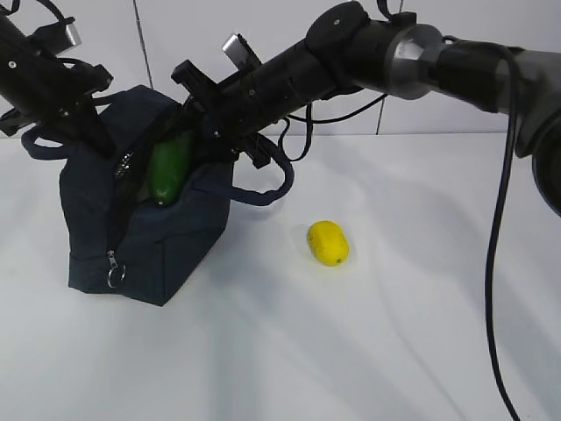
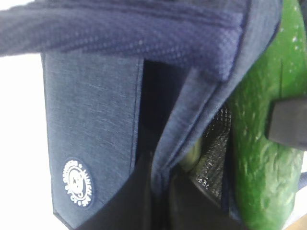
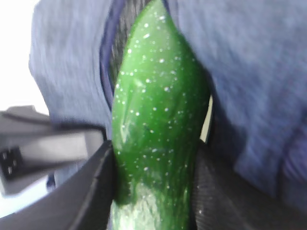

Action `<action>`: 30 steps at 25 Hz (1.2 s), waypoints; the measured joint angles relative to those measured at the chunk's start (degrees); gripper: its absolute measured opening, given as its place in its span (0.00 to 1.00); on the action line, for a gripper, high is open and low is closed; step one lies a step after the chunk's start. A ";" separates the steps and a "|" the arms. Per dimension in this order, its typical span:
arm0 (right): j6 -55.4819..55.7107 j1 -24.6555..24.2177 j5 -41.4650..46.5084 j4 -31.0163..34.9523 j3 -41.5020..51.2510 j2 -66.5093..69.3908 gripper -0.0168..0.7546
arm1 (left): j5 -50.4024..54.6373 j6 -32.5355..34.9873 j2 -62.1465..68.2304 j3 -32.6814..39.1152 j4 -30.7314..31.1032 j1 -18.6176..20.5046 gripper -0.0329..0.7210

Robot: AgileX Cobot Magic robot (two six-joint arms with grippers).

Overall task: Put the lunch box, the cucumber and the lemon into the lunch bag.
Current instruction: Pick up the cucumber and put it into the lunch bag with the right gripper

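The navy lunch bag [image 1: 149,219] stands at the left with its top zipper open. My left gripper [image 1: 98,132] is shut on a fold of the bag's rim [image 2: 192,120] at the far left side. The dark green cucumber [image 1: 169,171] slants tip-down into the opening, with my right gripper [image 1: 195,118] shut on it. In the right wrist view its fingers [image 3: 98,177] press both sides of the cucumber [image 3: 158,124]. The lunch box shows only as a pale green sliver [image 2: 194,153] inside the bag. The yellow lemon [image 1: 328,243] lies on the table to the right of the bag.
The bag's loop handle [image 1: 272,184] hangs out to the right beneath my right arm. A silver ring pull [image 1: 114,276] dangles at the bag's front corner. The white table [image 1: 351,351] spreads in front and to the right; a white wall is behind.
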 joint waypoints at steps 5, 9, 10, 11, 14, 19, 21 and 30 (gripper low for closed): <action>-0.02 0.00 -2.34 0.00 0.00 0.00 0.46 | 0.21 0.00 0.00 0.00 -0.60 0.00 0.04; -0.02 0.00 -3.20 0.00 0.00 0.00 0.47 | 0.21 0.00 0.00 0.00 -0.82 0.00 0.04; -0.02 0.00 -3.25 0.00 0.00 0.00 0.48 | 0.21 0.00 0.00 0.00 -0.82 0.00 0.04; -0.02 0.00 -3.34 0.00 0.00 0.00 0.49 | 0.21 0.00 0.00 0.00 -0.82 0.00 0.04; 0.07 0.00 -3.52 0.00 0.00 0.00 0.57 | 0.21 0.00 0.00 0.00 -0.91 0.00 0.04; 0.07 0.13 -3.61 0.18 0.00 0.00 0.67 | 0.21 0.10 0.00 0.00 -0.91 0.00 0.04; 0.07 0.13 -3.61 0.46 0.00 0.00 0.68 | 0.21 0.10 0.00 0.00 -0.91 0.00 0.04; 0.07 -0.05 2.77 1.31 0.00 0.00 0.68 | 0.21 0.44 0.00 0.00 -0.91 0.00 0.04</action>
